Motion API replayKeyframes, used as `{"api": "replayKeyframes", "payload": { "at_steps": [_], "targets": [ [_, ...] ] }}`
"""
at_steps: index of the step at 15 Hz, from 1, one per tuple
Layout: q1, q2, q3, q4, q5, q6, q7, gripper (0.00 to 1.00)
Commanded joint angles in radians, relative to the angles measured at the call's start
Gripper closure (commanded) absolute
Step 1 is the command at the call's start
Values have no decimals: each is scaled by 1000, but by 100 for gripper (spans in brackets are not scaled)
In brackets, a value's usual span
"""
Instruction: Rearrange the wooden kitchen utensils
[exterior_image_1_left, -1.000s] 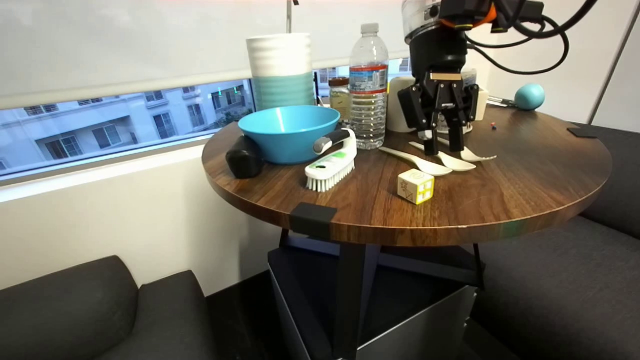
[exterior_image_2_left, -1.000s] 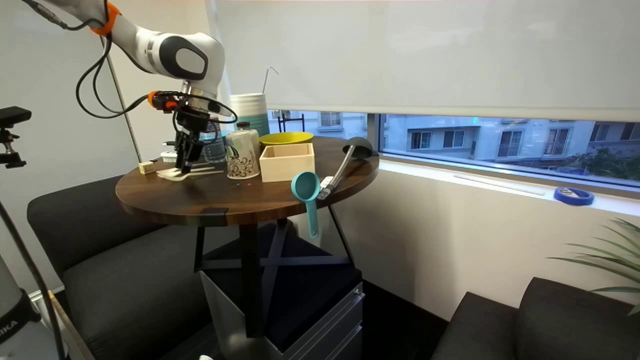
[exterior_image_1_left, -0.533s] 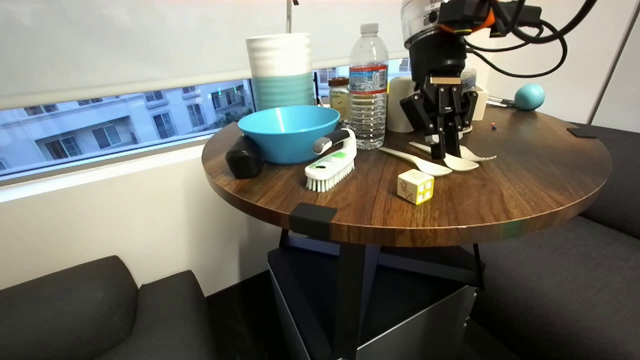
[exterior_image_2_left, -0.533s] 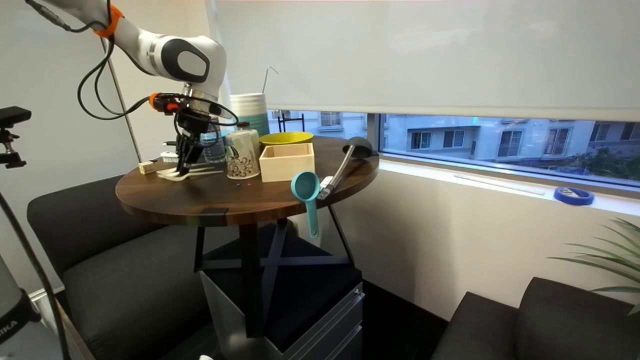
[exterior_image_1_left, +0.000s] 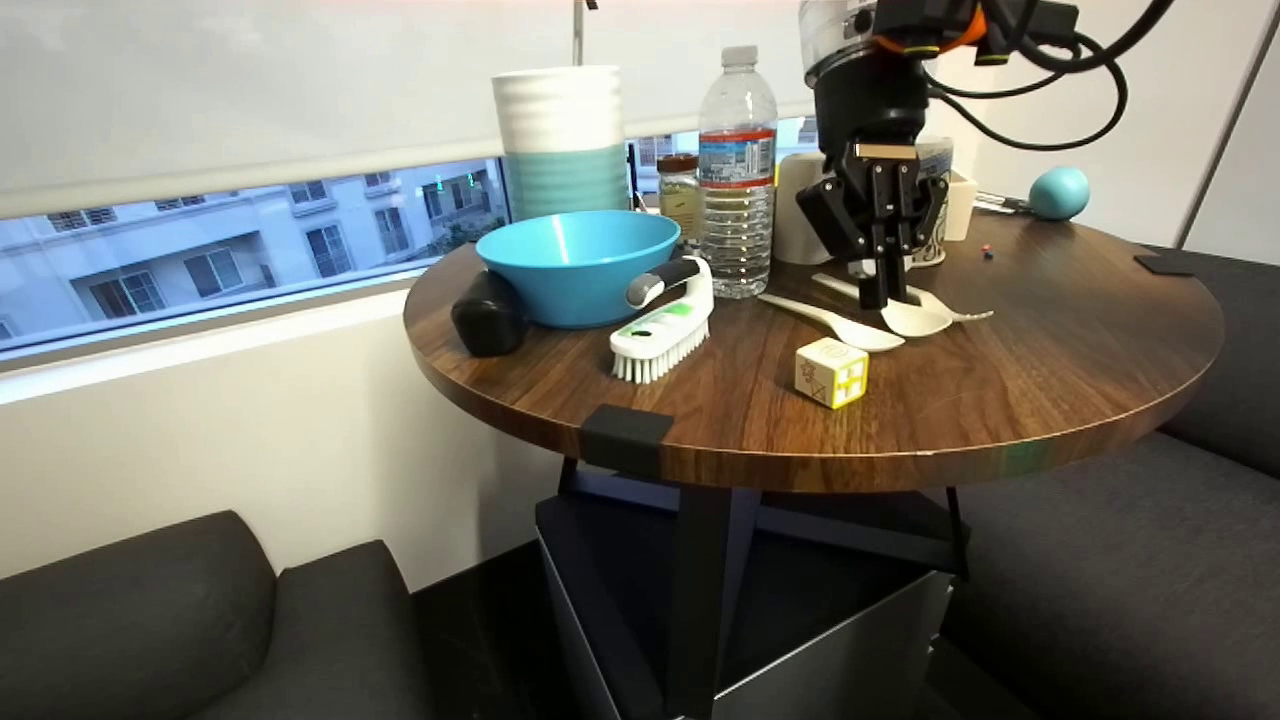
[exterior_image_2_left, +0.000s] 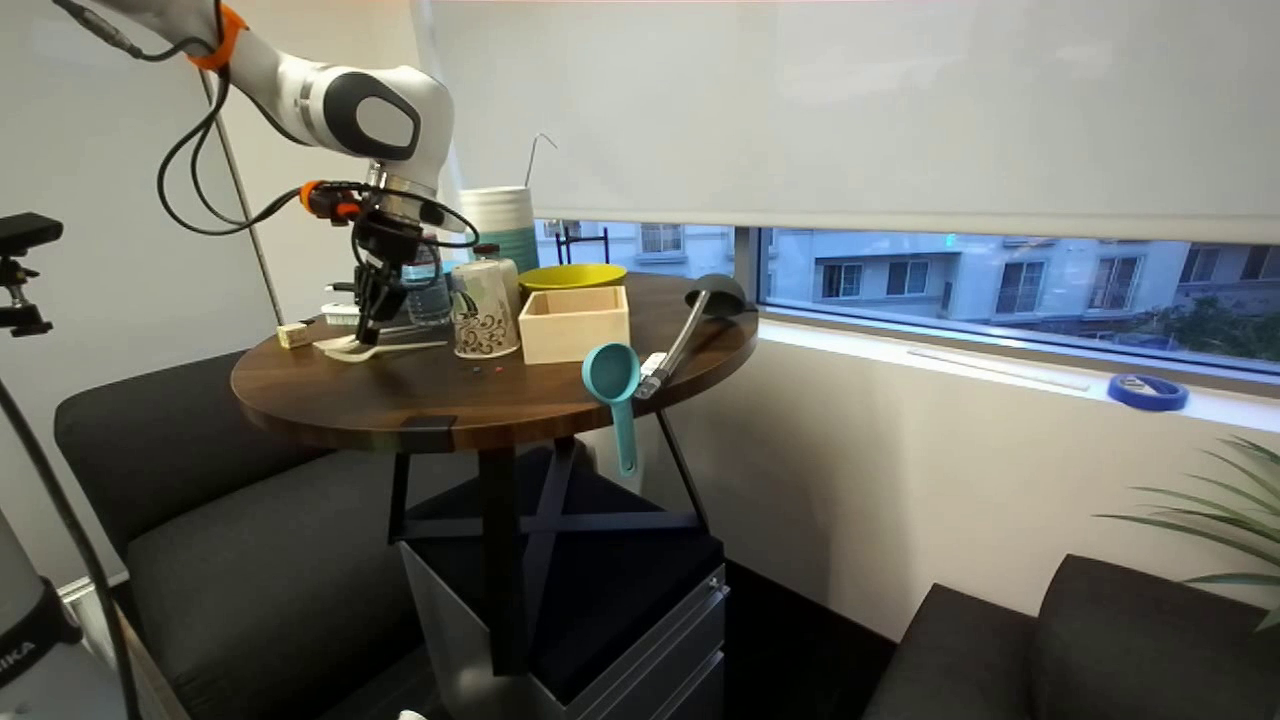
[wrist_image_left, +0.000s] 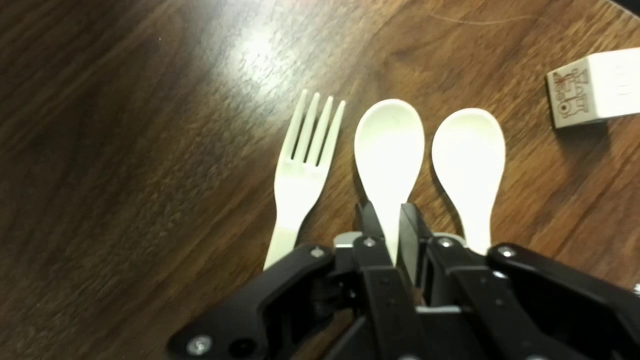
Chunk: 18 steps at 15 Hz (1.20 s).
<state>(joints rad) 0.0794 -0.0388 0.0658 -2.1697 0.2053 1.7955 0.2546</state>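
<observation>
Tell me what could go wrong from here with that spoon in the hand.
The middle spoon could twist or slip, since the hand pinches it only at its narrow neck.
The fork and the other spoon lie close on either side, so a low sideways move might knock them.
In an exterior view, the water bottle stands near the other spoon's handle; a wide swing could bump it.

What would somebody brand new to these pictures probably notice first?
Probably the black gripper in the wrist view, closed on the middle spoon, with a fork left of it and a second spoon right of it in that picture. Next, in an exterior view, the bright blue bowl on the wooden table near the window may draw the eye, with a tall water bottle to its right there.
</observation>
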Motion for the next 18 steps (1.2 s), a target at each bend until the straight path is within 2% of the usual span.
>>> {"api": "replayKeyframes", "payload": {
  "at_steps": [1, 10, 18],
  "targets": [
    [-12, -39, -7, 17, 32, -16, -31, 96],
    [-64, -160, -71, -103, 51, -11, -108, 96],
    [-101, -200, -115, -199, 57, 0, -141, 96]
  ]
}}
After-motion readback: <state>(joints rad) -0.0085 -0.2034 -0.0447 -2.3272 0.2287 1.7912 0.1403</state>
